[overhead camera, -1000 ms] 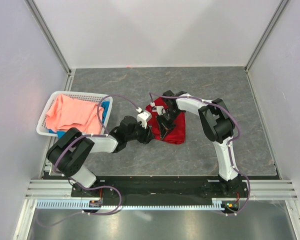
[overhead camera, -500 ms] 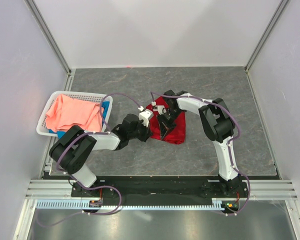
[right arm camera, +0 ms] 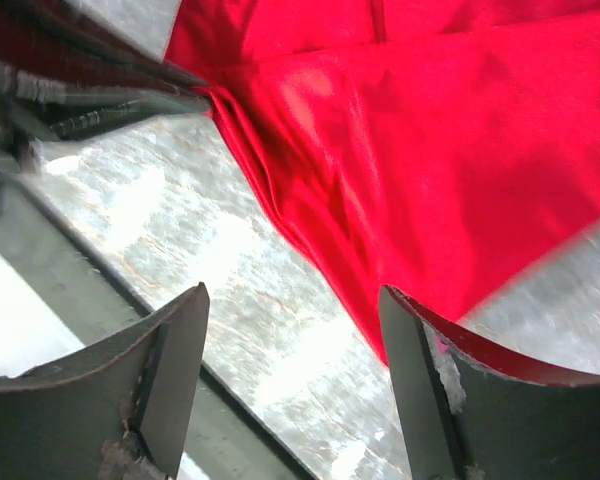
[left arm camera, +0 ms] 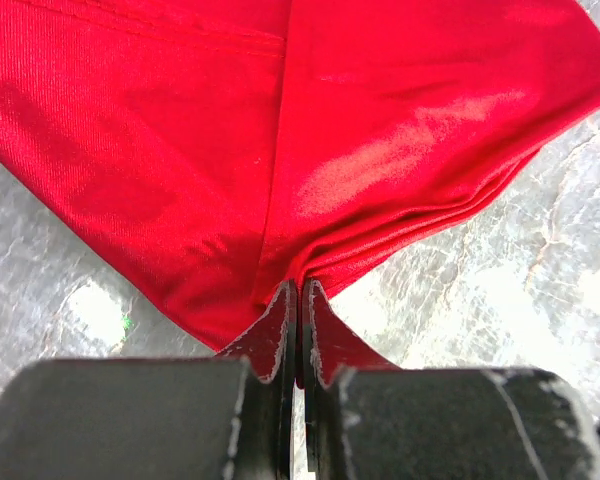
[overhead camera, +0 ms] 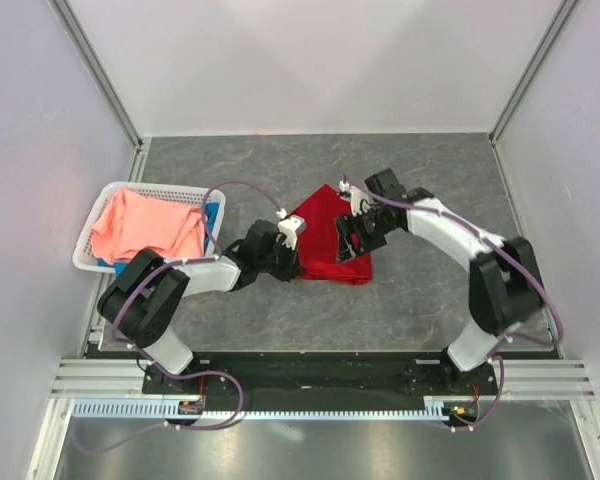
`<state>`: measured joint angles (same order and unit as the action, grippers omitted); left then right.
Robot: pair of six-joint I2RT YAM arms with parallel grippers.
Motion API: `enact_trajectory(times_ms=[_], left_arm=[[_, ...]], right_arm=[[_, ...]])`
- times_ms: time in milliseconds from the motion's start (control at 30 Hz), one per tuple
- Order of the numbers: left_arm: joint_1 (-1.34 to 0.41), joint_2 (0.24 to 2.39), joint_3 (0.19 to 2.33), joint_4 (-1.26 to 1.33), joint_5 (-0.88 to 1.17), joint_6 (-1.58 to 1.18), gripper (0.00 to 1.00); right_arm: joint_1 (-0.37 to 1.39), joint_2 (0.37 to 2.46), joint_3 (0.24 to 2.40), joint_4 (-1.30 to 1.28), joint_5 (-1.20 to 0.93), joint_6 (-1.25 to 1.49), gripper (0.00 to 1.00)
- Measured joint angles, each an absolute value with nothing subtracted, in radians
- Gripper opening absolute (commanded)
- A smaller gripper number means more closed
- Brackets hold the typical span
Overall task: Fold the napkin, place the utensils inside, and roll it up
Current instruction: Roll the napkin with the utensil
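- Pinching the near-left corner of the deep red napkin (overhead camera: pixel 325 232), the left gripper (left arm camera: pixel 300 300) is clamped tight. Its two dark fingers are pressed together with a tuck of the cloth caught between them.
- From that pinch the fabric fans out in creases. Along its right edge, in the left wrist view, I can see several layers stacked on each other.
- The napkin lies on the grey mottled table (overhead camera: pixel 430 300), about in the middle, between the two arms, and its far corner points away from the bases.
- The right gripper (right arm camera: pixel 290 305) hangs over the napkin's right side with its jaws spread wide and nothing between them.
- In the right wrist view, the left arm's closed fingers show at the upper left, meeting the bunched corner of the cloth.
- Off to the left, well apart from the napkin, a white plastic basket (overhead camera: pixel 88 250) holds a salmon-pink cloth (overhead camera: pixel 140 225), with a blue cloth (overhead camera: pixel 212 215) peeking out beside it.
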<state>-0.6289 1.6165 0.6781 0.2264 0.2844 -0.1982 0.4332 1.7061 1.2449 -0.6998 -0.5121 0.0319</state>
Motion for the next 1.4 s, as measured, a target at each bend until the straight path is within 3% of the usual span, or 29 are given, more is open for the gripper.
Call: enact_trajectory(times_ms=[167, 333, 700, 1100, 1200, 1333, 1400], left_arm=[[-0.564, 1.617, 0.703, 0.142, 0.366, -0.252, 0.02], [-0.5, 1.617, 0.732, 0.049, 0.455, -0.304, 0.02], [-0.429, 1.628, 0.781, -0.066, 0.562, -0.361, 0.02], [-0.421, 1.632, 0.786, -0.099, 0.583, -0.37, 0.02], [-0.421, 1.634, 0.787, -0.102, 0.583, -0.37, 0.02], [-0.421, 1.64, 0.789, -0.104, 0.584, -0.37, 0.02], [-0.421, 1.643, 0.793, -0.104, 0.586, -0.37, 0.02]], right_arm=[[0.549, 1.48, 1.055, -0.572, -0.331, 0.021, 0.79], [0.709, 1.407, 0.962, -0.478, -0.139, -0.033, 0.79], [0.868, 1.459, 0.916, -0.319, 0.047, -0.21, 0.8], [0.907, 1.639, 0.916, -0.286, 0.118, -0.294, 0.75], [0.914, 1.651, 0.917, -0.274, 0.165, -0.307, 0.67], [0.918, 1.662, 0.917, -0.265, 0.21, -0.324, 0.48], [0.919, 1.67, 0.916, -0.26, 0.229, -0.333, 0.42]])
